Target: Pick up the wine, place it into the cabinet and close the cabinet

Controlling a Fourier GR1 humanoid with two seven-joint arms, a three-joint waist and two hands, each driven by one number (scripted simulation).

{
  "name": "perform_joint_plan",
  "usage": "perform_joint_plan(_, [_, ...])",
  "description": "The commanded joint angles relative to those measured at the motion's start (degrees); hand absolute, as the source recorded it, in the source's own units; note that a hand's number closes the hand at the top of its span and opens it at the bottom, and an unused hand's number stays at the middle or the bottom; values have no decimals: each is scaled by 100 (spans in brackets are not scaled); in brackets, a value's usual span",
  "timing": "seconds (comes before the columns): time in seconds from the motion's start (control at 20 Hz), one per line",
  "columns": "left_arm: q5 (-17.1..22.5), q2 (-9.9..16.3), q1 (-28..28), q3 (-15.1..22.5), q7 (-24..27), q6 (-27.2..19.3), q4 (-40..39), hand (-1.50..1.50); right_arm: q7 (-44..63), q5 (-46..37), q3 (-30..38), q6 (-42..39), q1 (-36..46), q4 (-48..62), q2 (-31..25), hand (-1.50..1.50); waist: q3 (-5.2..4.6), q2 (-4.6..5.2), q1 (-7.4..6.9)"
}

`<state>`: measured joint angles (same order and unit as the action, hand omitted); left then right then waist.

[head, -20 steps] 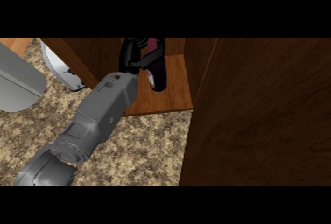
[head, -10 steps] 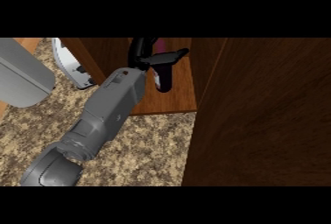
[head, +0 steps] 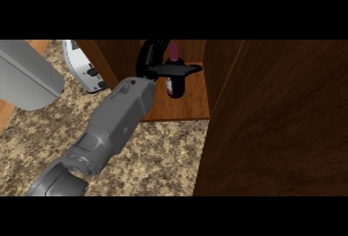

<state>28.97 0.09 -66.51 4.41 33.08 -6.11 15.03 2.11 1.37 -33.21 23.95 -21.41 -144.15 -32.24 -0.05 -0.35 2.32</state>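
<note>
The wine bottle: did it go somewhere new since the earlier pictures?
No. The wine bottle stayed at about the same spot on the cabinet shelf; the fingers are now spreading off it. The cabinet door stayed open.

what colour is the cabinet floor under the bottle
Reddish-brown wood, lighter than the dark cabinet door; the cabinet floor shows best in the head view, under the wine.

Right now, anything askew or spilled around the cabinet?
Nothing stands out. The wine bottle stands inside the cabinet, with the hand at it. No spill shows on the counter. The cabinet door is open, as expected.
</note>
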Motion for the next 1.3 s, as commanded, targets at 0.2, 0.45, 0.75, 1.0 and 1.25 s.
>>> perform_joint_plan(0.2, [426, -9, 692, 493, -250, 427, 1028, -150, 778, 253, 219, 44, -128, -1217, -184, -150, -3, -33, -155])
perform_joint_plan(0.45, [619, -9, 1798, 1058, -238, 533, 1899, -150, 696, 113, 69, 110, -271, -1208, -155, -150, -5, -84, -236])
perform_joint_plan(0.75, [730, -9, 2946, 1660, -397, 97, 3160, -150, 626, 188, 268, 173, -472, -1337, -223, -150, -1, -77, -247])
perform_joint_plan(1.0, [471, 145, 3784, 1902, -861, -80, 4503, -150, 464, 213, 341, 94, -642, -1308, -326, -150, 6, -70, -298])
perform_joint_plan(1.25, [494, 416, 4690, 2042, -970, -121, 5642, -150, 725, 10, 227, 162, -446, -1365, -352, -150, -1, -35, -292])
